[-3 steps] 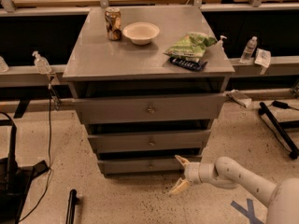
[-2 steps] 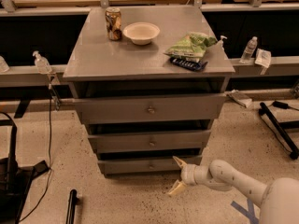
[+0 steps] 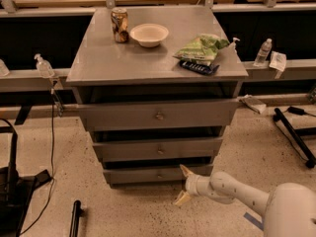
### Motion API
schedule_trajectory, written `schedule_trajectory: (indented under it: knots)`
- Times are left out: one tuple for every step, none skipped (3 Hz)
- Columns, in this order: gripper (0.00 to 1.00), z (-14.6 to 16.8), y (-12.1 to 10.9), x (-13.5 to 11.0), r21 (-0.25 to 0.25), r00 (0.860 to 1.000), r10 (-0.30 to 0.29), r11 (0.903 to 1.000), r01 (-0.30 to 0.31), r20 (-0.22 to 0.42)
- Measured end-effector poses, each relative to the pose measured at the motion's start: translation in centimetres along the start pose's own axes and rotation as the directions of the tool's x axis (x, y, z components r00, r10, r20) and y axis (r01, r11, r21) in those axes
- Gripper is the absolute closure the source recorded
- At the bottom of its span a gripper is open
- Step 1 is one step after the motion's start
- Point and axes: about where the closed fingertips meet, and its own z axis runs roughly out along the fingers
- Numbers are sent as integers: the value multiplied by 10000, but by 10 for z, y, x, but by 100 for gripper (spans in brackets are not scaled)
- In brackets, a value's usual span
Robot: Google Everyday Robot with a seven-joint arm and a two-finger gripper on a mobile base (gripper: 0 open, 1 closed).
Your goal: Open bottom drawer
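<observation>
- Since a second ago, the gripper [image 3: 182, 184] has edged slightly left, closer to the cabinet [image 3: 148, 63].
- Its fingers are spread wide and hold nothing.
- The upper finger [image 3: 185, 171] overlaps the bottom drawer [image 3: 138, 176] front, right of the knob [image 3: 159, 173]; contact cannot be told.
- The lower finger [image 3: 179, 198] hangs over the floor [image 3: 123, 211].
- The bottom drawer sits lowest in the cabinet and appears shut.

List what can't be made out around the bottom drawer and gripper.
Camera view:
- Bottom drawer contents: hidden behind its front.
- Gripper, open, right of the knob: whether its upper finger touches the drawer front cannot be told.
- Arm: cut off by the bottom-right edge.
- Can label: too small to read.
</observation>
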Motion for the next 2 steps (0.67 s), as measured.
schedule_trajectory:
  knots:
    - [0,15,-18,5,471,9966,-283,9984,320,-768]
    - [0,29,-29,22,712,9958,-147,9972,212,-908]
